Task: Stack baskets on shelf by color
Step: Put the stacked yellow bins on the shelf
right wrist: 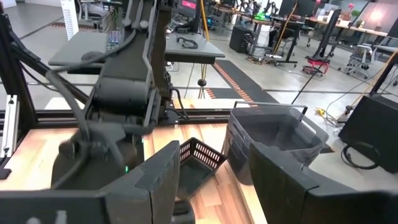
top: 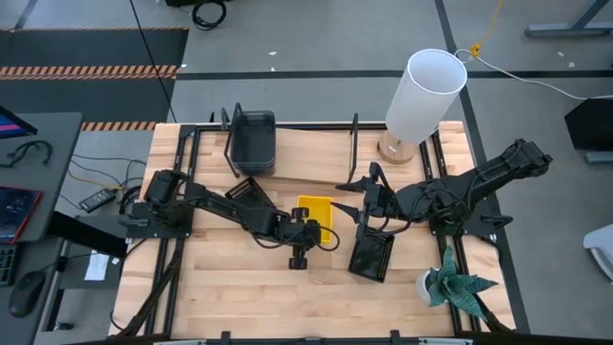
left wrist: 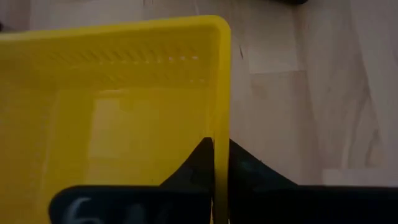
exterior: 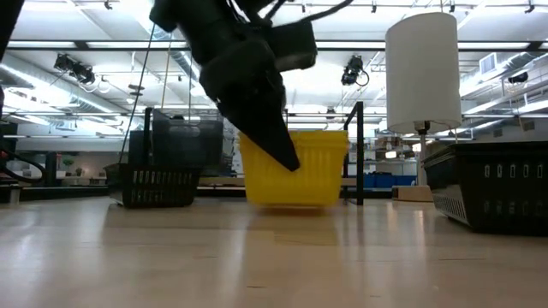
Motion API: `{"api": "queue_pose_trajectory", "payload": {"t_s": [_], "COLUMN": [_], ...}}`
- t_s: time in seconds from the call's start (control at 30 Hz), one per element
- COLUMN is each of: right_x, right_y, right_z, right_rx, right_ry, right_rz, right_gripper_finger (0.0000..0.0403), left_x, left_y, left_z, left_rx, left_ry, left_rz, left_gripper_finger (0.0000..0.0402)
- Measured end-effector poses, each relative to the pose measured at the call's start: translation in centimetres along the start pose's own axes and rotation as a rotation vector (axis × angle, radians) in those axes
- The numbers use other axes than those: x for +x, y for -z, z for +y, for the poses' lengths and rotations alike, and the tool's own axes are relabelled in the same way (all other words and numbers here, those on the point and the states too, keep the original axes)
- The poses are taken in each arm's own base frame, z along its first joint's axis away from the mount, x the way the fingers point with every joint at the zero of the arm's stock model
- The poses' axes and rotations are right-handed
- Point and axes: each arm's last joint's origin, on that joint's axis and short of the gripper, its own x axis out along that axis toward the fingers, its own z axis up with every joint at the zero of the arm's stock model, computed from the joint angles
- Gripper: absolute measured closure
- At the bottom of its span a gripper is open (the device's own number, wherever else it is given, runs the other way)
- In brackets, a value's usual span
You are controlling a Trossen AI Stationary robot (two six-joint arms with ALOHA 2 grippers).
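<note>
Yellow basket (top: 315,217) is held just above mid-worktop, tilting; left gripper (left wrist: 221,163) is pinching its side wall. Right gripper (right wrist: 211,180) is hovering nearby with fingers half open. Grey basket (top: 253,140) is resting on shelf (top: 306,163) at the far edge.

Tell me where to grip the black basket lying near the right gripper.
Judging by its pose, pinch the black basket on a rim wall, coming straight down from above: it sits open side up on the table, and the open right gripper hangs beside it.
</note>
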Motion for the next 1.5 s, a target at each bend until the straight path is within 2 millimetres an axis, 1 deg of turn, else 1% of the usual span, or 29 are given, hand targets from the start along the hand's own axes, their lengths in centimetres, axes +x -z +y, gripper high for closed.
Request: {"api": "queue_pose_trajectory", "payload": {"t_s": [0.13,0.33,0.43,0.67,0.83,1.0,1.13,1.37,1.5], "right_x": [-0.1,-0.3,-0.3,-0.3,-0.3,-0.3,-0.3,-0.3,-0.3], "right_y": [0.1,0.0,0.0,0.0,-0.1,-0.1,0.0,0.1,0.1], "right_z": [0.2,0.4,0.4,0.4,0.4,0.4,0.4,0.4,0.4], "right_rx": [-0.005,-0.010,-0.011,-0.013,-0.016,-0.008,-0.009,-0.010,-0.009], "right_ry": [-0.007,-0.018,-0.017,-0.017,-0.017,-0.017,-0.017,-0.018,-0.018], "right_rz": [0.004,0.001,0.001,-0.005,-0.006,-0.006,-0.004,0.007,0.011], "right_gripper_finger": [0.0208,0.0208,0.0208,0.0208,0.0208,0.0208,0.0208,0.0208,0.0208], "left_x": [-1.4,-2.4,-2.7,-3.9,-6.1,-8.4,-9.4,-9.2,-9.0], "left_y": [0.1,0.1,0.3,0.1,-0.4,-0.8,-1.2,-1.3,-1.2], "left_z": [-0.5,-1.7,-2.0,-1.5,-0.9,0.5,2.3,6.1,7.8], "left_rx": [0.000,0.020,0.032,0.024,0.038,0.037,0.027,0.011,0.005], "left_ry": [0.001,0.004,-0.014,-0.057,-0.098,-0.144,-0.180,-0.232,-0.224], "left_rz": [0.022,0.004,0.015,0.011,-0.031,-0.064,-0.078,-0.045,-0.030], "left_gripper_finger": [0.0383,0.0383,0.0383,0.0383,0.0383,0.0383,0.0382,0.0383,0.0380]}}
